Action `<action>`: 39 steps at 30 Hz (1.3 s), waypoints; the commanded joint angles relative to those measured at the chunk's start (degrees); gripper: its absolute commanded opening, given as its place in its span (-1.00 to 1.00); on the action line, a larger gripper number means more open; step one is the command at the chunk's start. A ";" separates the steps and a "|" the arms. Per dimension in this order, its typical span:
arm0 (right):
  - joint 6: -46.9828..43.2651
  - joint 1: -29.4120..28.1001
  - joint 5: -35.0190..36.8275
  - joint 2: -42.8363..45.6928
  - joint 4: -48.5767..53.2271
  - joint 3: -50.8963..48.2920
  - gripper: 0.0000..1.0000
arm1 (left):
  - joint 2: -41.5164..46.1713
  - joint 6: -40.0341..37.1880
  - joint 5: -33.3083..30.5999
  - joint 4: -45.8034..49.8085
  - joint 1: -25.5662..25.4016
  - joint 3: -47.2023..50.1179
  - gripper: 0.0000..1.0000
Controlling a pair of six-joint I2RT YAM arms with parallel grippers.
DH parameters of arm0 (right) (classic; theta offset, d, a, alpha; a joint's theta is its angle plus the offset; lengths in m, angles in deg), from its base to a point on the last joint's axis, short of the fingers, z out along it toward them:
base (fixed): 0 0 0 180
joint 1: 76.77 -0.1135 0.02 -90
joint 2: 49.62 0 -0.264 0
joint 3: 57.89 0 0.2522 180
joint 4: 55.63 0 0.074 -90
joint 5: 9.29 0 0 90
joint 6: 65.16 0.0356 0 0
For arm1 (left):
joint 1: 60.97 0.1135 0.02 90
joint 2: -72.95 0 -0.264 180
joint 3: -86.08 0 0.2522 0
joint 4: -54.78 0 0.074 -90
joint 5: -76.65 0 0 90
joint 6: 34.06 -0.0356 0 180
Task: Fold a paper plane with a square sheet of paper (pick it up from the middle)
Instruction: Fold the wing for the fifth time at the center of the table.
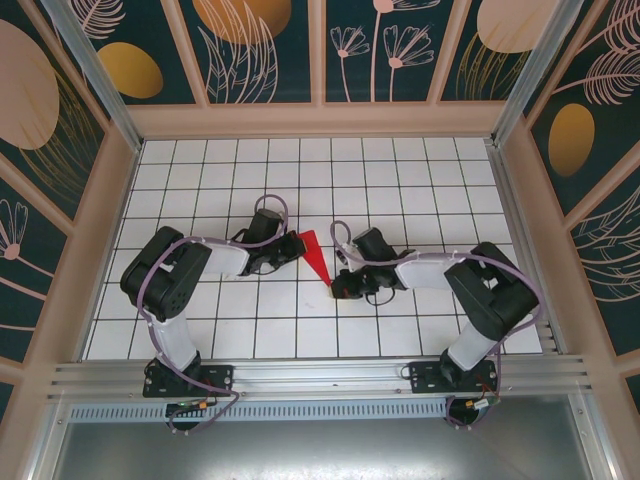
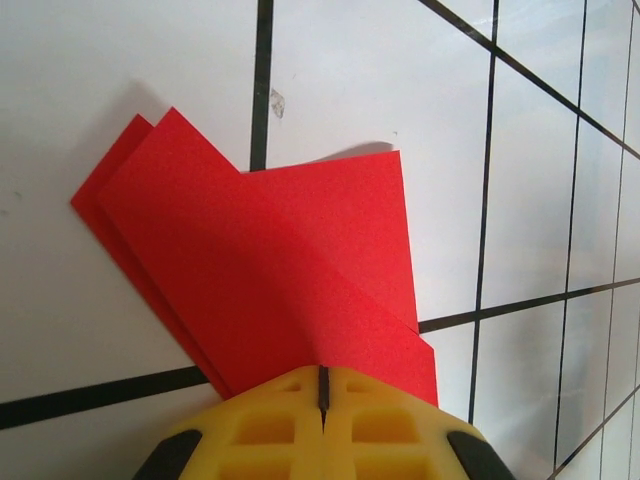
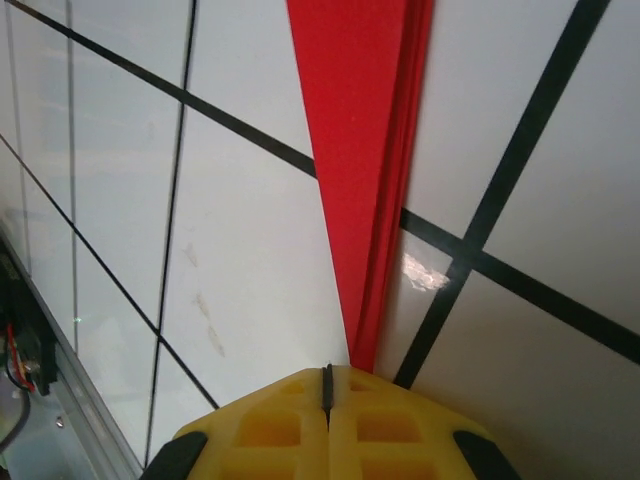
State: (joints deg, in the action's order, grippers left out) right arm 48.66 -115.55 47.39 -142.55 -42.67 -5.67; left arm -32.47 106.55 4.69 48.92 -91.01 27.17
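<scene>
Right claw (image 3: pixel 326 378) over paper plane (image 3: pixel 362 130) nose

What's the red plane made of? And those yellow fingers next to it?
The plane looks like thin, matte paper: flat even red, sharp creases, and stacked layer edges. The fingers look like moulded yellow plastic or rubber, dull, with square hollows. I can't tell which of the two it is.

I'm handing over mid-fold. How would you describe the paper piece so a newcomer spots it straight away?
Start at the white grid table and go to its middle. The paper plane spans the gap there, its wide end in the shut left gripper and its narrow point in the shut right gripper. It is a creased, pointed wedge, and nothing else on the table is bright red.
</scene>
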 commanded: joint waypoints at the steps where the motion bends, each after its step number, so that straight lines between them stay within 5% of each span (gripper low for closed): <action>1: 1.54 1.27 4.27 5.11 -0.96 1.34 -0.99 | -0.10 -3.06 -2.95 6.88 -0.10 -2.31 -0.84; 8: 0.61 6.83 15.49 10.54 -0.81 3.14 0.06 | 5.49 -4.42 -3.08 14.73 -0.64 -7.85 -0.24; 13: -2.80 9.55 22.24 10.43 0.63 5.37 0.34 | 5.80 -7.16 -6.18 25.75 -1.43 -13.53 0.16; 18: -1.78 13.11 21.65 9.23 -2.81 3.68 0.51 | 5.05 -5.29 -12.20 31.99 -3.71 -16.61 0.49; 25: -0.88 14.69 19.77 8.99 -5.07 0.75 0.76 | -0.16 0.74 -18.13 37.14 -6.92 -20.28 0.55; 39: 0.01 15.23 17.70 6.52 -6.23 -0.01 0.76 | 2.67 7.88 -23.56 40.24 -9.85 -17.12 0.37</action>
State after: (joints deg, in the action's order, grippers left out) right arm 47.91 -100.73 66.96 -135.09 -47.30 -4.95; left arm -33.39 111.16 -16.60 87.47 -100.85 8.18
